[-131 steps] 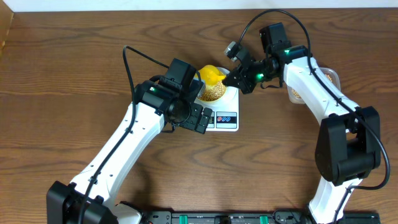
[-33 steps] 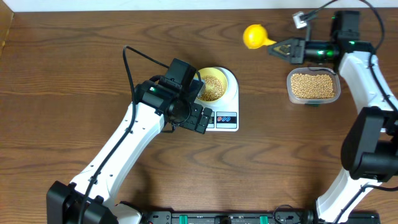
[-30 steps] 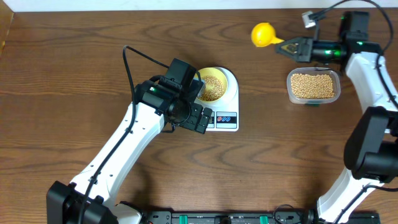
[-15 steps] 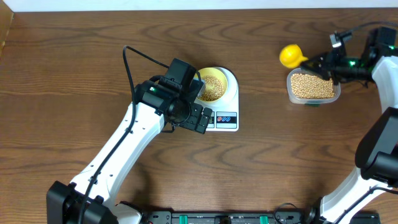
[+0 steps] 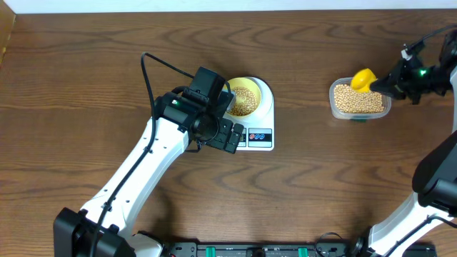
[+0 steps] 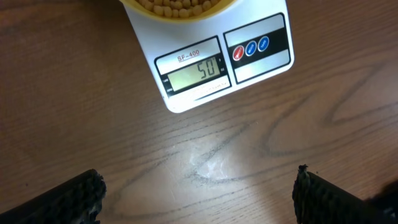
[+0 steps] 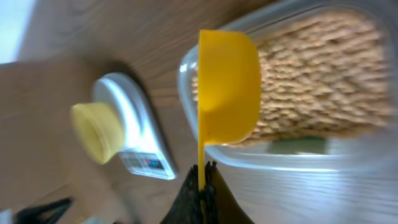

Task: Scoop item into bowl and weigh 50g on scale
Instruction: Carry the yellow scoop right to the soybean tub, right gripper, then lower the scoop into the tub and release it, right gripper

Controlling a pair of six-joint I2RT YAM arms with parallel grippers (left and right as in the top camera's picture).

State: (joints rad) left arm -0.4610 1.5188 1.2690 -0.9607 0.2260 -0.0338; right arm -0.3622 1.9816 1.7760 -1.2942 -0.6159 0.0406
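Yellow scoop (image 5: 363,78) pinched in right tool (image 5: 382,84), arm (image 5: 428,80) stretched over tub (image 5: 333,100); left tool (image 6: 196,196) gapes above scale (image 6: 224,71).

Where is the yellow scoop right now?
In the overhead view the yellow scoop is at the far right, over the clear tub of beans, its handle pinched in the right gripper.

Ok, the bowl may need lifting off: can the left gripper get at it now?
Probably yes: the left gripper is open right by the bowl, with nothing between.
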